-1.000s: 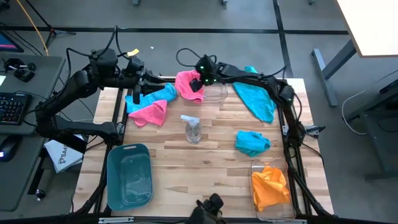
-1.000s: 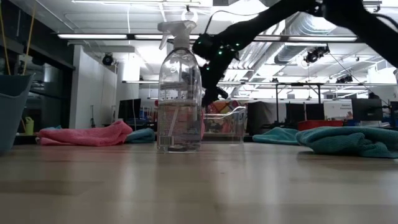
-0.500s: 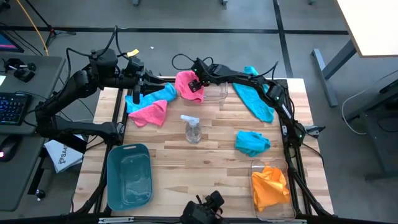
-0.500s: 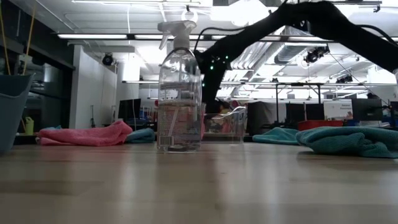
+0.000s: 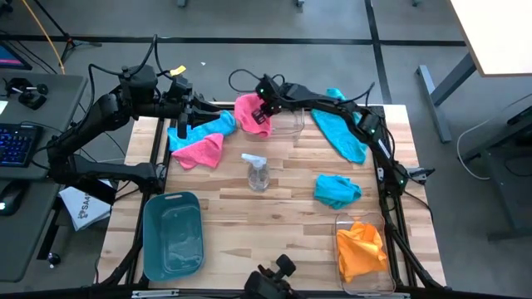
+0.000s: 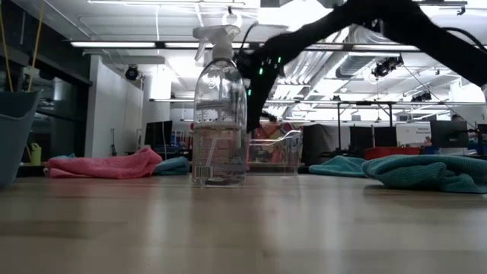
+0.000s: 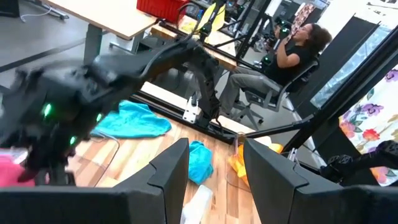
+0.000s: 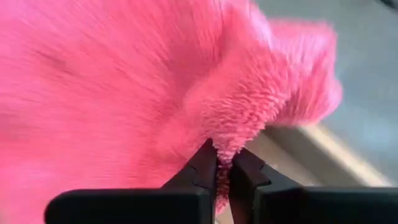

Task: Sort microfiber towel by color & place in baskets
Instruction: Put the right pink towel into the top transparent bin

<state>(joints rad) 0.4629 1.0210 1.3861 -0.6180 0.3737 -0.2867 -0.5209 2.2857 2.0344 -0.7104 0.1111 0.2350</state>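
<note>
One towel binned: orange towel (image 5: 361, 247) in clear basket (image 5: 342, 226). My right gripper (image 8: 223, 163) clamped on pink towel (image 5: 251, 114), second clear basket (image 5: 289, 123) just beside. Left gripper (image 7: 214, 163) apart, idle. Five cloths left.

Robotics lab inside an open-plan office. Shown by exposed ceiling ducts (image 6: 380, 38), rows of desks with monitors (image 6: 449, 133), a keyboard (image 5: 18, 143), a seated person (image 7: 292, 53).
</note>
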